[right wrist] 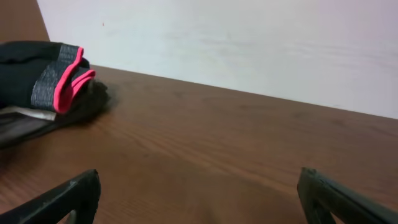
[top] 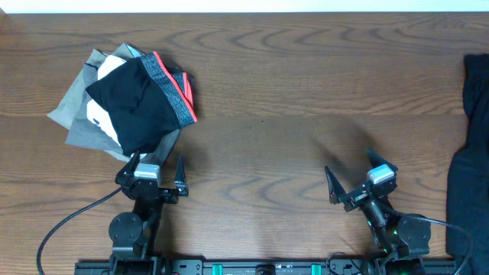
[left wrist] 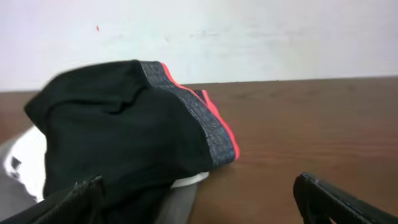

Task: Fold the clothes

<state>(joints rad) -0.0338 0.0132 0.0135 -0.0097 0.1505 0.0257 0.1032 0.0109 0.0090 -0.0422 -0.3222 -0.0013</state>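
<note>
A plain black shirt lies crumpled at the table's far right edge, partly out of the overhead view; no logo shows. My right gripper is open and empty over bare table left of it, and also shows in the right wrist view. My left gripper is open and empty, just in front of a pile of folded clothes. In the left wrist view its left finger is close to the pile's edge. The black shirt is hidden in both wrist views.
The pile at the back left has a black garment with a grey and pink band on top, over grey and white pieces. It also shows in the right wrist view. The brown wooden table ends at a white wall.
</note>
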